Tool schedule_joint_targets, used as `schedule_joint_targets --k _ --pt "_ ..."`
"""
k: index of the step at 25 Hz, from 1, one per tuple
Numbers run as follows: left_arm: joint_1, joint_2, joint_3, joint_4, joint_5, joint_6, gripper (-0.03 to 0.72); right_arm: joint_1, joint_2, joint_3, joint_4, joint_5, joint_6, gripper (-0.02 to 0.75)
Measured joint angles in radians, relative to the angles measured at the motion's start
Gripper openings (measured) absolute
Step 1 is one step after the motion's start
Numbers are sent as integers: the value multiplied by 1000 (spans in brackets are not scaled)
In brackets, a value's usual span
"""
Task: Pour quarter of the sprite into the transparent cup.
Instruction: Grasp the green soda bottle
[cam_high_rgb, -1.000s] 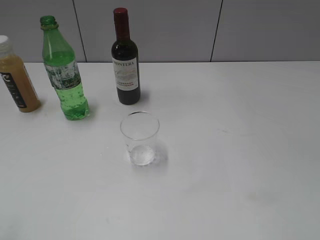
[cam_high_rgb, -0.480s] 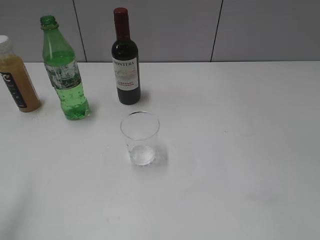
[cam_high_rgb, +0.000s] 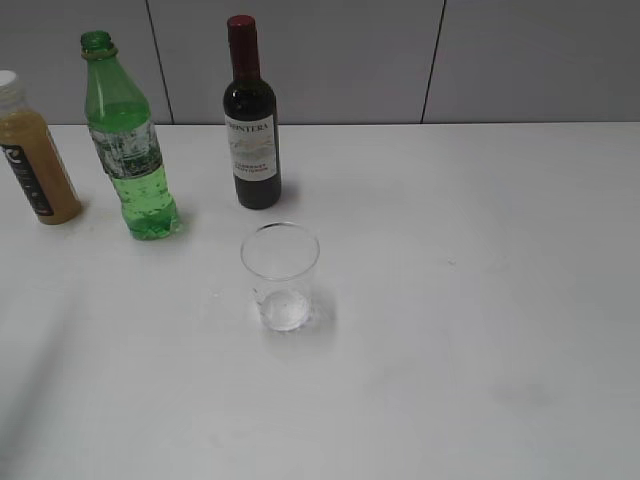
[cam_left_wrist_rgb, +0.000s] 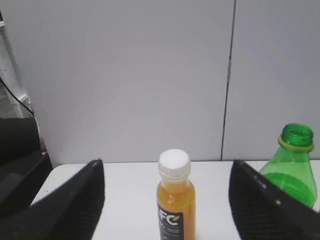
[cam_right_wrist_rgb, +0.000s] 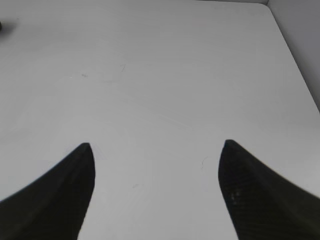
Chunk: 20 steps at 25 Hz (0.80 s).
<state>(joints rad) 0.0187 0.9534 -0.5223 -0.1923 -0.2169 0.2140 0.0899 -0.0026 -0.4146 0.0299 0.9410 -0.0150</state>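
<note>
Sprite (cam_high_rgb: 128, 150) stood uncapped at the table's (cam_high_rgb: 480, 300) back left, between the juice bottle (cam_high_rgb: 32, 150) and the wine bottle (cam_high_rgb: 252, 120). Nearer the front, the transparent cup (cam_high_rgb: 281, 277) sat upright, apart from all three. Both the left gripper (cam_left_wrist_rgb: 167, 182) and the right gripper (cam_right_wrist_rgb: 156, 145) were spread wide, holding nothing.

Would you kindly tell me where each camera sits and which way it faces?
Exterior view: chest height, slanting down at the table, sprite, transparent cup, wine bottle; no robot parts.
Left wrist view: low, facing the wall; open left gripper frames the juice bottle.
Right wrist view: looking down at bare table past the open right gripper.
Exterior and left wrist views share sprite and juice bottle.
</note>
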Motion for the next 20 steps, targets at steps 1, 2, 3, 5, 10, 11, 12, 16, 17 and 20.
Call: schedule_joint_targets --k 1,2,3,5,10,11,12,16,17,20 --pt "0 24 0 1 -13 -1 589 0 0 0 0 0 0 594" --pt "0 47 1 4 -30 -4 589 0 0 0 0 0 0 594" --pt "0 64 6 7 -55 -9 589 0 0 0 0 0 0 594" --pt "-6 101 28 26 -116 -36 589 0 0 0 0 0 0 594" --pt "-59 182 126 192 -339 -182 589 0 0 0 0 0 0 594" --pt "-67 206 138 240 -377 -214 589 0 0 0 0 0 0 594" --pt "-71 233 143 282 -403 -246 589 0 0 0 0 0 0 594" --pt "-73 354 148 367 -474 -292 589 0 0 0 0 0 0 594" --pt "-73 381 148 386 -493 -293 591 0 0 0 0 0 0 594" --pt "-73 477 148 471 -572 -296 620 0 0 0 0 0 0 594"
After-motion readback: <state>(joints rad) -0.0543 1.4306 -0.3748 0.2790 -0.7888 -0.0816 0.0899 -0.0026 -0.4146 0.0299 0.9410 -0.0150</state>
